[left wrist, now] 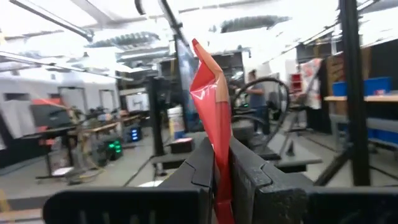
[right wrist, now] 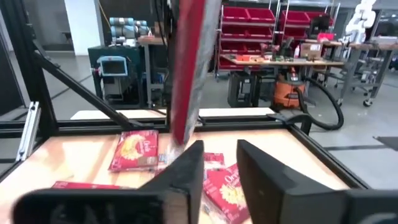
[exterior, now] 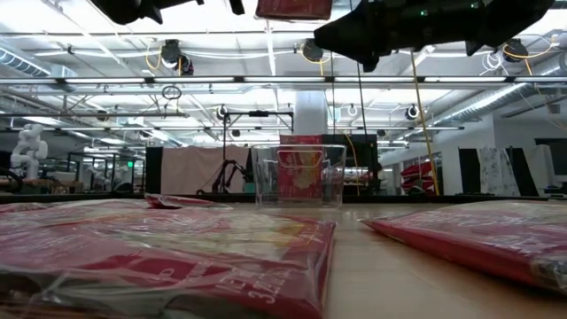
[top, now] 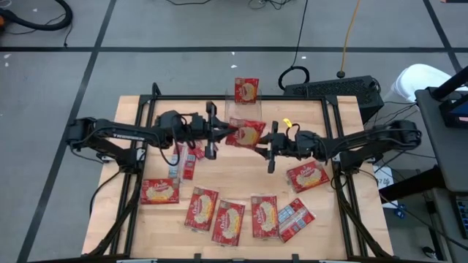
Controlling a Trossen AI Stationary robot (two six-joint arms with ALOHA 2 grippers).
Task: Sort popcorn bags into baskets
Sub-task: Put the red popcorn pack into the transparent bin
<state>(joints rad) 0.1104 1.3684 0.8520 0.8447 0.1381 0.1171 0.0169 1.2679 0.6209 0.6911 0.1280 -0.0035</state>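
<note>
This is a big workshop or robot lab. There are red parts bins [right wrist: 258,22], a shop vacuum [right wrist: 291,88] and messy workbenches [right wrist: 283,61].

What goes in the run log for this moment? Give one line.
left gripper: shut on popcorn bag, held above table | right gripper: open beside it | clear bin: one bag inside
</note>
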